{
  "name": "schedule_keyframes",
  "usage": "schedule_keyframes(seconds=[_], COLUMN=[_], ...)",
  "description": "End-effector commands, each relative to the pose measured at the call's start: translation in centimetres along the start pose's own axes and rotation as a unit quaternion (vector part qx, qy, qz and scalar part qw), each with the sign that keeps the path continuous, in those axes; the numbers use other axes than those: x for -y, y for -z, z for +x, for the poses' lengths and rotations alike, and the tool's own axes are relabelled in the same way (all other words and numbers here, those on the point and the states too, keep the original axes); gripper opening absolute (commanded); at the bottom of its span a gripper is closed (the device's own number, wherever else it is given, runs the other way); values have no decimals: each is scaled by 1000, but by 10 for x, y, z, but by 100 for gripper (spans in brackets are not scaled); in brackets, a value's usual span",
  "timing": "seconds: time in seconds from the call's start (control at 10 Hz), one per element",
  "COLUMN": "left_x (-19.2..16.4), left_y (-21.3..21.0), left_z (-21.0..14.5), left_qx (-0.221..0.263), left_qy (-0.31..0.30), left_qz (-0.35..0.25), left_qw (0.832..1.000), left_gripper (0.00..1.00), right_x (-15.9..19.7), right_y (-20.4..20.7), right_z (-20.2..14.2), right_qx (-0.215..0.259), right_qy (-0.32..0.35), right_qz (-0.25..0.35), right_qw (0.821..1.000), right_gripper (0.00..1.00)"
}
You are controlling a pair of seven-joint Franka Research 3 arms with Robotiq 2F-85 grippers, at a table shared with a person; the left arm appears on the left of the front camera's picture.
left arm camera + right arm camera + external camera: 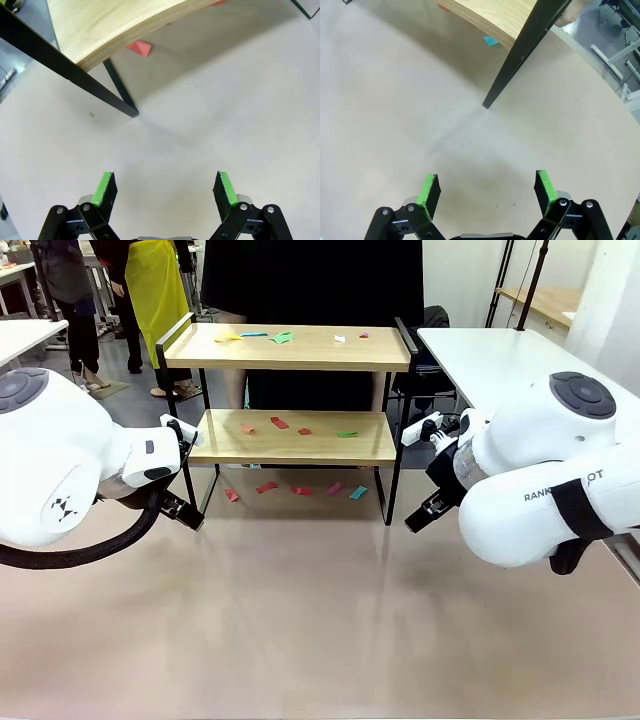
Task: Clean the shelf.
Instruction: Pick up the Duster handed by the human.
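Left hand [184,472], at the left of the front view, sits just beside the shelf's [310,352] left legs with its fingers wide apart and nothing between them. In the left wrist view its green pads [105,186] frame bare desk [210,115]. Beyond them are a black leg [75,75] and the top of the lower board [100,25], and a red scrap [139,48] lies on the desk beneath that board.

At the centre of the front view the shelf stands upright on the far half of the beige desk [320,620], between the two arms. A person in dark clothing [310,280] stands directly behind it.
- The top board carries small paper scraps: yellow [228,338], blue [253,334], green [283,338], white [340,339] and pink [363,336].
- The lower board [220,448] carries an orange scrap [247,427], two red ones [279,423] and a green one [347,434].
- More scraps, red [266,486], pink [335,488] and teal [358,492], lie on the desk under the shelf.

Right hand [416,475] sits just beside the shelf's right legs, its fingers likewise spread wide and holding nothing. In the right wrist view the right hand [487,187] faces bare desk in front of a black leg [520,55], with a teal scrap [490,41] lying under the board edge [490,15]. A white table [500,360] stands behind the right arm.
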State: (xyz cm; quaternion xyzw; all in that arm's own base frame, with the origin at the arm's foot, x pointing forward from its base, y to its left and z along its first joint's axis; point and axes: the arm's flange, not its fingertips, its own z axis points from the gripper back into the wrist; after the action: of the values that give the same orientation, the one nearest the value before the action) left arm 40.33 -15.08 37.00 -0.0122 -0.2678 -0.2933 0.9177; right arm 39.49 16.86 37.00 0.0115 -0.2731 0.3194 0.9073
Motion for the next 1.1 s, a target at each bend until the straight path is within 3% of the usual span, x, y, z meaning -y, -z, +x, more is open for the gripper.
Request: schedule_keyframes(seconds=[0.0,0.2,0.4,0.6,0.8,1.0], left_x=[-4,-36,-68,-110,-171,-226], left_y=[-15,-49,-81,-116,-139,-144], left_z=[11,31,33,23,7,-14], left_qx=[7,40,47,36,76,124], left_qy=[12,3,15,75,133,160], left_qz=[-52,-95,-121,-167,-271,-331], left_qw=[999,995,991,982,950,922], left_gripper=[100,100,100,100,100,100], right_x=[9,46,82,127,182,226], right_y=[-13,-52,-92,-134,-153,-149], right_z=[16,31,21,-2,-30,-65], right_qx=[15,57,90,158,220,260], right_qy=[3,33,37,-1,-32,-66], right_qz=[16,34,50,91,101,93], right_qw=[1000,997,994,983,970,959], right_gripper=[100,100,100,100,100,100])
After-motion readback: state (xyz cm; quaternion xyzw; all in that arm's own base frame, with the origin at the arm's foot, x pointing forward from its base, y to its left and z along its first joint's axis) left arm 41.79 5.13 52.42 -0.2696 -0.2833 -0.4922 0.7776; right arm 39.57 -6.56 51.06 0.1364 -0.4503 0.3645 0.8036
